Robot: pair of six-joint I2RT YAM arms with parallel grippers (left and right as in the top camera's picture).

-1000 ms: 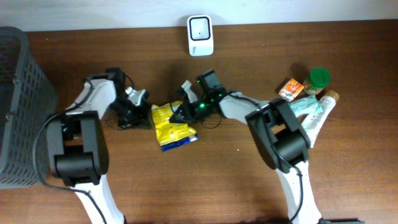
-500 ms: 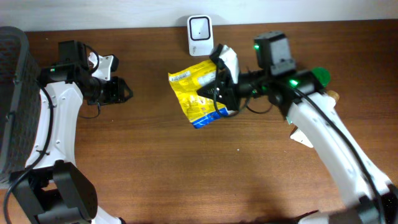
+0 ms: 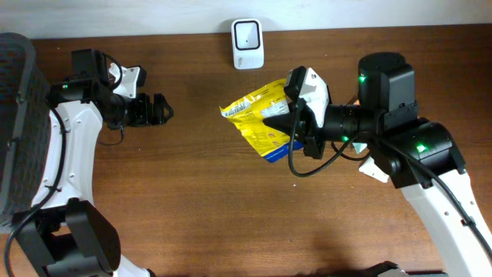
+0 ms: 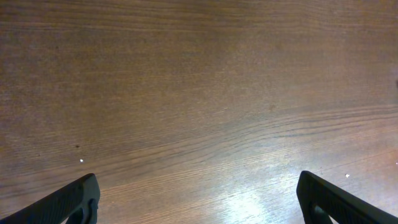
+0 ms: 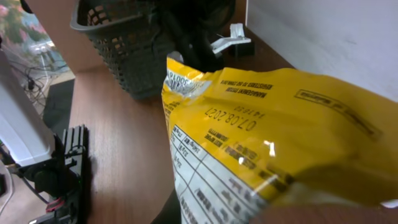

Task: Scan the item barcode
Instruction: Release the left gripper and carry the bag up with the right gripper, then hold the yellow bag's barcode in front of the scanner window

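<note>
The item is a yellow snack bag (image 3: 257,123) with a blue bottom edge, held off the table just below the white scanner (image 3: 247,44) at the back edge. My right gripper (image 3: 296,127) is shut on the bag's right side. In the right wrist view the bag (image 5: 280,137) fills the centre and right of the frame, showing black print and a white table of text; I cannot make out a barcode, and my fingers are hidden behind it. My left gripper (image 3: 157,110) is open over bare wood at the left, well apart from the bag. Its fingertips (image 4: 74,199) frame only the table.
A dark grey basket (image 3: 15,131) stands at the far left, also seen as the basket (image 5: 118,43) in the right wrist view. A white item (image 3: 375,169) pokes out from under my right arm at the right side of the wooden table (image 3: 231,215).
My right gripper has carried the bag up and to the right, in front of the scanner. My left gripper, withdrawn to the left, has opened wide.
</note>
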